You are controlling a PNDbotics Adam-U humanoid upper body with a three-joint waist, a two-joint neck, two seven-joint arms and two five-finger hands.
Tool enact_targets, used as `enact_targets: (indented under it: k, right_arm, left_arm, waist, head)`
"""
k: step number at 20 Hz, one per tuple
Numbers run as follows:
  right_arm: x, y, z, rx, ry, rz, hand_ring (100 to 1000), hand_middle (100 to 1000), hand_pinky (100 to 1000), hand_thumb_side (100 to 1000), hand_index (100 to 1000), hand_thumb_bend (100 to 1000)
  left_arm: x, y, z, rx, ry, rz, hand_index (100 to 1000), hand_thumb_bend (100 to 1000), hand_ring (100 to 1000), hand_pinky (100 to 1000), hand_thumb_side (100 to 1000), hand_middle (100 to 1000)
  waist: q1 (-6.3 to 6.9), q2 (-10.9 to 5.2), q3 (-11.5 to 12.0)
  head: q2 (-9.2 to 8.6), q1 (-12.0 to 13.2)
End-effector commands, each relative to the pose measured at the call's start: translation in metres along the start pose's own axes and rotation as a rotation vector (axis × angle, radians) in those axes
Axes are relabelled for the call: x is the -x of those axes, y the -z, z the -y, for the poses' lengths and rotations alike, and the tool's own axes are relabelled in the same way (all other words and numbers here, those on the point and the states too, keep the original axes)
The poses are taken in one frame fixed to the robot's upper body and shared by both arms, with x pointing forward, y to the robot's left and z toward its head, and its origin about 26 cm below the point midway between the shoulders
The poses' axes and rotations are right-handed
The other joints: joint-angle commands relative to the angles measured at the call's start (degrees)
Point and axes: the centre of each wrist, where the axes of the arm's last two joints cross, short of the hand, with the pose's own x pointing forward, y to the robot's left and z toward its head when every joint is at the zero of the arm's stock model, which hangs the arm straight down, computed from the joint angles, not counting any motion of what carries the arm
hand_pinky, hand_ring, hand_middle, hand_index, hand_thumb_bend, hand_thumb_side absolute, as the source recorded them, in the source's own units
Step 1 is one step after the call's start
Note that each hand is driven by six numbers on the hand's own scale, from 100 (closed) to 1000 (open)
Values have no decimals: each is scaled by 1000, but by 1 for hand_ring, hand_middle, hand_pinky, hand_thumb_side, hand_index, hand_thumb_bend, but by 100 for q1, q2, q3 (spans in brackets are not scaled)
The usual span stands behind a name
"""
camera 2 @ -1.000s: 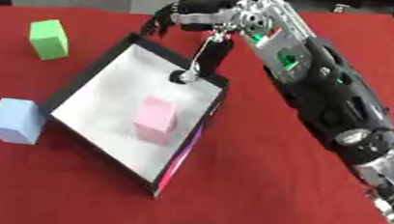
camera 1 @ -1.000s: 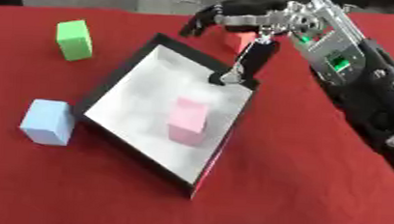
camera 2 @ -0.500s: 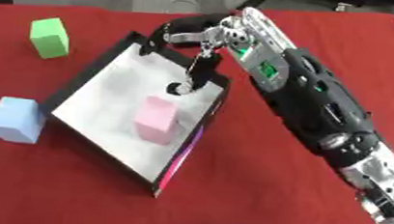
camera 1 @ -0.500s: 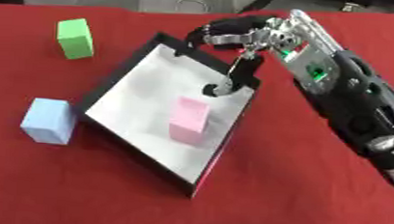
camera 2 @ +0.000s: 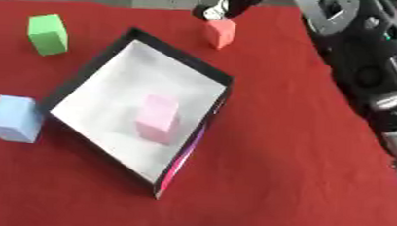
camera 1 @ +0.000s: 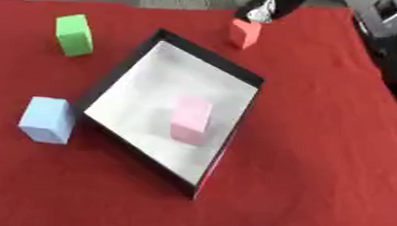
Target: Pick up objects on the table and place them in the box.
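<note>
A black box [camera 1: 211, 57] with a white floor lies askew in the middle of the red cloth. A pink block [camera 1: 190, 119] stands inside it. A red block [camera 1: 244, 33] sits on the cloth just beyond the box's far corner. My right hand [camera 1: 264, 10] shows at the top edge, directly above the red block and well clear of its top, not touching it. A green block [camera 1: 74, 34] stands at the far left. A light blue block [camera 1: 47, 119] rests against the box's left side. My left hand is out of sight.
My right arm [camera 2: 367, 60] runs down the right side of the view, over the cloth. The red cloth [camera 1: 319, 155] to the right of the box and along the front holds no objects.
My right hand has pulled back from over the box's far corner to the far edge, above the red block. The blocks and the box have stayed in place.
</note>
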Motion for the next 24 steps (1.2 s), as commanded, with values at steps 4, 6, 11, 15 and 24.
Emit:
enact_targets:
  k: [4, 6, 11, 15, 24]
  right_arm:
    - [52, -24, 14, -97, -80, -159, 923, 881, 932, 142, 927, 421]
    - [62, -26, 13, -117, -90, -181, 925, 874, 935, 103, 925, 417]
    - [77, -32, 15, -159, -120, -206, 934, 888, 946, 100, 924, 397]
    - [86, -39, 15, -173, -138, -223, 906, 886, 942, 100, 914, 385]
    - [96, -40, 12, -172, -152, -259, 919, 894, 944, 100, 917, 383]
  left_arm:
    - [-13, 10, 4, 28, -13, 50, 820, 131, 648, 915, 797, 729]
    - [-16, 13, 7, 38, -24, 62, 820, 130, 649, 916, 798, 730]
    - [-20, 16, 12, 55, -38, 75, 820, 129, 649, 918, 801, 731]
    - [-25, 20, 15, 68, -46, 94, 819, 126, 650, 918, 801, 731]
    - [-32, 24, 21, 88, -68, 119, 820, 124, 651, 921, 804, 732]
  waist:
    - [126, 130, 72]
    - [133, 195, 113]
    - [124, 355, 239]
    - [89, 492, 390]
    - [56, 727, 669]
  head:
    - [-9, -145]
    - [-9, -186]
    - [-194, -236]
    - [-403, -311]
    - [-869, -476]
